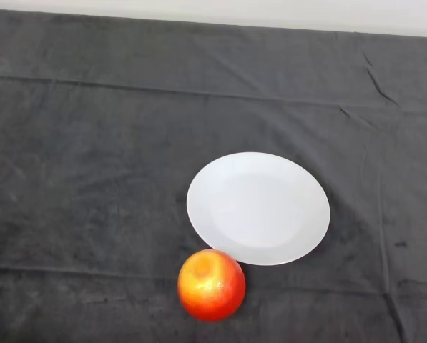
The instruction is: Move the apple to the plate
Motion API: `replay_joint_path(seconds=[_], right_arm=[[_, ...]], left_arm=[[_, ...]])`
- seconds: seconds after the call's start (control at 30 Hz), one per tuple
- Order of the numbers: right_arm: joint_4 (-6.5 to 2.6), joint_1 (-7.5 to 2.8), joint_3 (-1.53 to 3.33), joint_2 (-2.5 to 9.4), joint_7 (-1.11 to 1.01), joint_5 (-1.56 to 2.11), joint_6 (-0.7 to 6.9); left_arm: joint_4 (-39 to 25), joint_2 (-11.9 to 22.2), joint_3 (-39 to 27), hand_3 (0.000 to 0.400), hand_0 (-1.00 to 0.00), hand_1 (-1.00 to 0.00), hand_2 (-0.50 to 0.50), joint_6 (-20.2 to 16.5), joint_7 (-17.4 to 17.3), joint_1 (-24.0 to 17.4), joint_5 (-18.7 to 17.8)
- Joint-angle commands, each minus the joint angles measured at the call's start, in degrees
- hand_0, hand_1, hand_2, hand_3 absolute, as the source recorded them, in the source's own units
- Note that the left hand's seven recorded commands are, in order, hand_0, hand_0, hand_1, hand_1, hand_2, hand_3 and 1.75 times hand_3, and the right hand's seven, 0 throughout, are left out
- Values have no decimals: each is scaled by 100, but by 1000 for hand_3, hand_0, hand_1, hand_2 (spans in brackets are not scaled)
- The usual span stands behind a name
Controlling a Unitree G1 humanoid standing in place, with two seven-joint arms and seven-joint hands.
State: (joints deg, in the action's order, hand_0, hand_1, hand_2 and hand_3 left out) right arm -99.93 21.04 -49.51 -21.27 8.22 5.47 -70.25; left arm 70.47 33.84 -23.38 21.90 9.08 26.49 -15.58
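Note:
A red and orange apple [211,284] sits on the dark cloth near the front edge of the view. A white round plate [258,208] lies just behind it and to its right, with nothing on it. The apple's top right touches or overlaps the plate's near rim as seen from the head view.
The dark cloth [84,171] covers the whole table, with creases along the back and at the right. A pale wall strip [270,13] runs along the far edge.

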Motion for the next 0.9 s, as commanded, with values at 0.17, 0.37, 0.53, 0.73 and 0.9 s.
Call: replay_joint_path(seconds=[0.17, 0.37, 0.53, 0.73, 0.9], right_arm=[[-554, -627, -105, 718, 27, -84, 484], [-553, -629, -117, 717, 31, -100, 484], [-553, -630, -126, 716, 34, -112, 484], [-552, -631, -136, 716, 38, -126, 484], [-552, -632, -145, 715, 41, -137, 484]], left_arm=[[-302, -66, 132, 0, 0, 0, 0, -115, 90, 152, 193], [-336, -23, 192, 0, 0, 0, 0, -107, 88, 226, 290], [-382, -8, 267, 0, 0, 0, 0, -48, 104, 327, 396], [-447, -27, 392, 0, 0, 0, 0, 156, 100, 408, 562], [-484, 0, 500, 0, 0, 0, 0, 381, 24, 447, 706]])
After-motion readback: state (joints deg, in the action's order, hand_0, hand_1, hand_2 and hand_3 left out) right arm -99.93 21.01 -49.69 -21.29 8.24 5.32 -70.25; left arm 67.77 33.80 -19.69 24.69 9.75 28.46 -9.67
